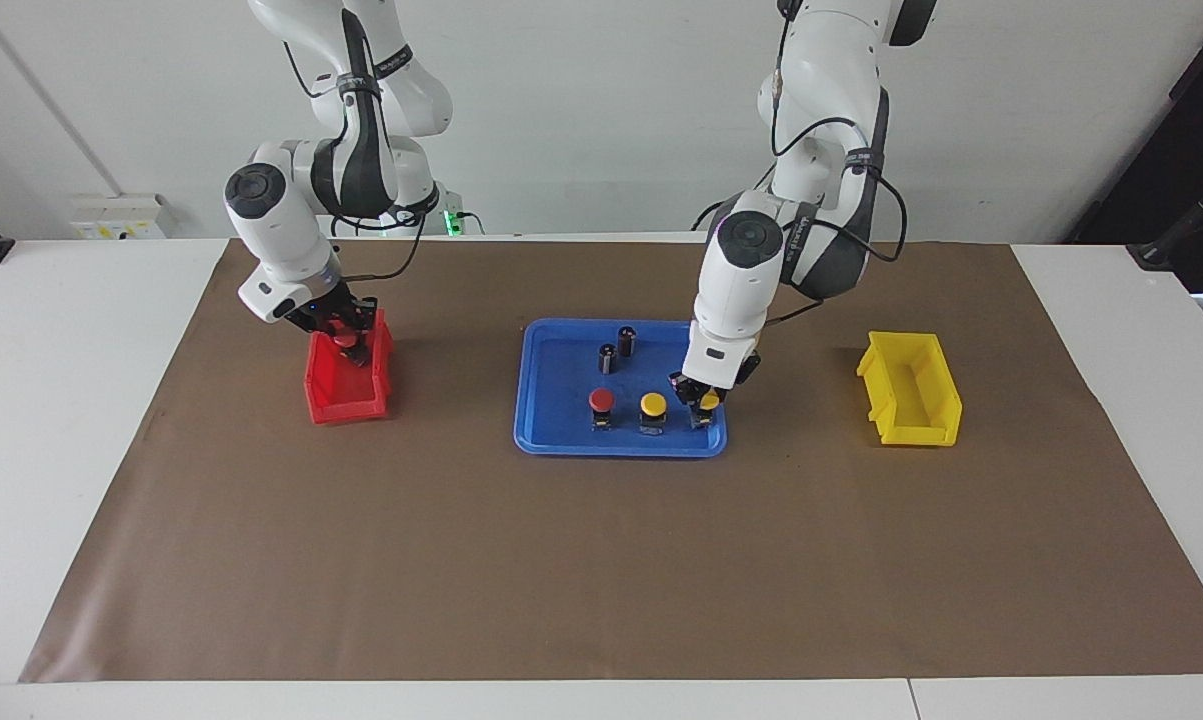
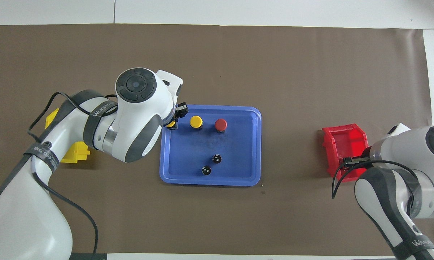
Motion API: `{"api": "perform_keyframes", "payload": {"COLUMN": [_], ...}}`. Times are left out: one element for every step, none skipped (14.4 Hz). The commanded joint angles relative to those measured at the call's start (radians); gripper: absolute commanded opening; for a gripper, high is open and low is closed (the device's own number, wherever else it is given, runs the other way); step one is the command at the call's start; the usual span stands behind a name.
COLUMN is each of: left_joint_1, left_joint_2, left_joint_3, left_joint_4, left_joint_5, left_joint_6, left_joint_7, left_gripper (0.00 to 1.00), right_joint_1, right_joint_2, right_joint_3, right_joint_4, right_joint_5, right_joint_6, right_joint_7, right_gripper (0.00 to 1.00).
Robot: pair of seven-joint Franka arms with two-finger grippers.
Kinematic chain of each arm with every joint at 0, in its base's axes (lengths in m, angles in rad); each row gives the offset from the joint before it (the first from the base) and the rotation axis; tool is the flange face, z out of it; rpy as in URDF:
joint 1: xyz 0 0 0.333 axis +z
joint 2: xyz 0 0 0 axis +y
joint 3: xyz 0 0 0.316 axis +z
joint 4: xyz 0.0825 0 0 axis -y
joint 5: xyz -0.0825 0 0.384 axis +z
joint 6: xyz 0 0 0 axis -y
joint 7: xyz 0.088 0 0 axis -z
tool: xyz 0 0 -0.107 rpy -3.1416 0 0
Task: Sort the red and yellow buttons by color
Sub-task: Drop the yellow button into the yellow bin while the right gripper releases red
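A blue tray (image 1: 561, 441) (image 2: 238, 151) holds a red button (image 1: 601, 401) (image 2: 220, 124) and, beside it, a yellow button (image 1: 653, 405) (image 2: 196, 121). My left gripper (image 1: 703, 393) (image 2: 175, 120) is shut on a second yellow button (image 1: 708, 402) (image 2: 171, 125) at the tray's corner toward the left arm's end, lifted slightly. My right gripper (image 1: 346, 333) (image 2: 348, 161) is at the red bin (image 1: 346, 402) (image 2: 343, 139), by its wall nearer the robots. A second red button (image 1: 344, 342) shows right at its tip.
Two dark cap-less cylinders (image 1: 627, 340) (image 2: 217, 158) stand in the tray, nearer the robots than the buttons. A yellow bin (image 1: 911, 402) (image 2: 72, 154) sits toward the left arm's end, partly under the left arm in the overhead view. Brown paper covers the table.
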Motion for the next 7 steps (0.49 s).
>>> {"api": "perform_keyframes", "payload": {"left_joint_1": [0.048,0.078,0.113,0.161,0.219,0.262,0.307], "left_joint_2": [-0.087,-0.098,-0.116,-0.145,-0.172,-0.181,-0.186], "left_joint_3": [0.015,0.015,0.015,0.015,0.015,0.016,0.016], "left_joint_4": [0.067,0.094,0.099,0.092,0.085,0.085,0.085], "left_joint_5": [-0.001,-0.001,-0.001,-0.001,-0.002,-0.002,-0.002], "left_joint_6": [-0.173,-0.236,-0.276,-0.307,-0.335,-0.355,-0.353], "left_joint_7": [0.007,0.034,0.106,0.211,0.32,0.399,0.465], "left_gripper": [0.02,0.02,0.02,0.02,0.02,0.02,0.02], "right_joint_1": [-0.01,-0.01,-0.01,-0.01,-0.01,-0.009,-0.006], "right_joint_2": [-0.027,-0.027,-0.025,-0.024,-0.019,-0.013,-0.003], "right_joint_3": [0.005,0.005,0.005,0.005,0.005,0.005,0.005], "right_joint_4": [-0.023,-0.022,-0.019,-0.011,0.003,0.03,0.073], "right_joint_5": [0.007,0.007,0.007,0.007,0.007,0.007,0.005], "right_joint_6": [0.016,0.016,0.011,0.003,-0.004,-0.029,-0.073], "right_joint_7": [-0.03,-0.035,-0.047,-0.053,-0.055,-0.056,-0.058], "right_gripper": [0.6,0.64,0.65,0.65,0.65,0.65,0.65]}}
